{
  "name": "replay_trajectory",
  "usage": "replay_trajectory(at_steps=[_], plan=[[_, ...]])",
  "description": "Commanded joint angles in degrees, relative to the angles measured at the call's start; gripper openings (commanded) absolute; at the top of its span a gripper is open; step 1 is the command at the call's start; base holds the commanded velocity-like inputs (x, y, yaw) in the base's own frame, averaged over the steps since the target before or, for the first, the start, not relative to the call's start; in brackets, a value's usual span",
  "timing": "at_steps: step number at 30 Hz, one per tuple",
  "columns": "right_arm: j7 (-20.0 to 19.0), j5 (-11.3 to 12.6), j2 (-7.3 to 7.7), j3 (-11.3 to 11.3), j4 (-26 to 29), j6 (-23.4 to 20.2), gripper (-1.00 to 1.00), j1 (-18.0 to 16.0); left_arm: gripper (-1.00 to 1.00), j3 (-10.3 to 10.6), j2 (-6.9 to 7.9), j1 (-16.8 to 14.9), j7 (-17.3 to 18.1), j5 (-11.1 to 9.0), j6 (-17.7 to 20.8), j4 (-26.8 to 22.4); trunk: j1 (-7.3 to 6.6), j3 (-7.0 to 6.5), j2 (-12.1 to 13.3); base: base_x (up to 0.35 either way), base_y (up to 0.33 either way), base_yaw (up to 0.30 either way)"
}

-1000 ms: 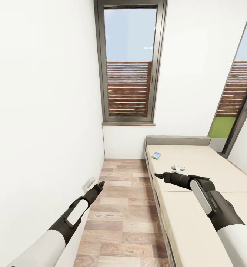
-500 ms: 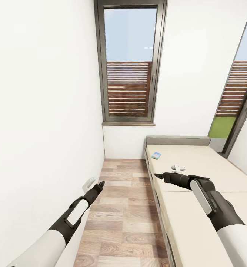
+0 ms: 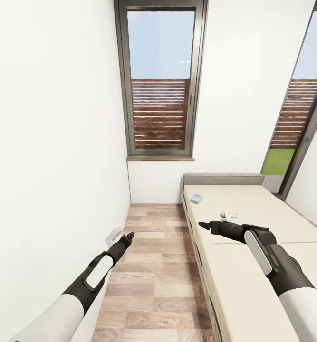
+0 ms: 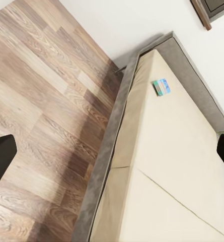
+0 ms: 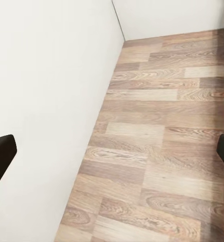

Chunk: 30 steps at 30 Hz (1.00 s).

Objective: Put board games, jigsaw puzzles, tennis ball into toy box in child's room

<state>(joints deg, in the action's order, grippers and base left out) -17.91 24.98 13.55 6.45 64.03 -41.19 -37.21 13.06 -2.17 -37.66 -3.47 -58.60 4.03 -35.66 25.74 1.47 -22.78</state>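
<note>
A small blue-and-white board game [image 3: 196,198] lies flat on the beige bed [image 3: 253,223] near the grey headboard, and it also appears in the left wrist view [image 4: 162,86]. My right gripper [image 3: 202,225] hangs open over the bed's near-left edge, short of the game, with empty fingers [image 5: 1,156] spread wide. Over the wood floor beside the left wall, my left gripper [image 3: 129,235] is open too and holds nothing [image 4: 112,154]. The table, toy box, jigsaw puzzles and tennis ball are out of view.
A strip of wood-plank floor [image 3: 158,266] runs between the white left wall [image 3: 53,166] and the bed's grey frame [image 4: 104,166]. A tall dark-framed window [image 3: 160,80] stands in the far wall, and a second one [image 3: 301,109] is at the right.
The whole picture has shifted a little to the left, so the camera has moved. Both arms keep the same pose, and the board game has not moved on the bed.
</note>
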Motion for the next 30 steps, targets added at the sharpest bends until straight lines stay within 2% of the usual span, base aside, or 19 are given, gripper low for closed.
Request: replay_trajectory(at_steps=[1, 30], plan=[[-0.1, 0.0, 0.03, 0.1, 0.0, -0.2, 1.0, -0.1, 1.0, 0.2, 0.04, 0.0, -0.4, -0.5, 0.1, -0.1, 0.04, 0.14, -0.1, 0.0, 0.0, -0.023], [-0.1, 0.0, 0.07, 0.0, 0.0, -0.2, 1.0, -0.1, 1.0, 0.2, -0.03, 0.0, 0.2, -0.5, 0.1, -0.3, 0.04, 0.14, -0.1, 0.015, 0.014, -0.004]])
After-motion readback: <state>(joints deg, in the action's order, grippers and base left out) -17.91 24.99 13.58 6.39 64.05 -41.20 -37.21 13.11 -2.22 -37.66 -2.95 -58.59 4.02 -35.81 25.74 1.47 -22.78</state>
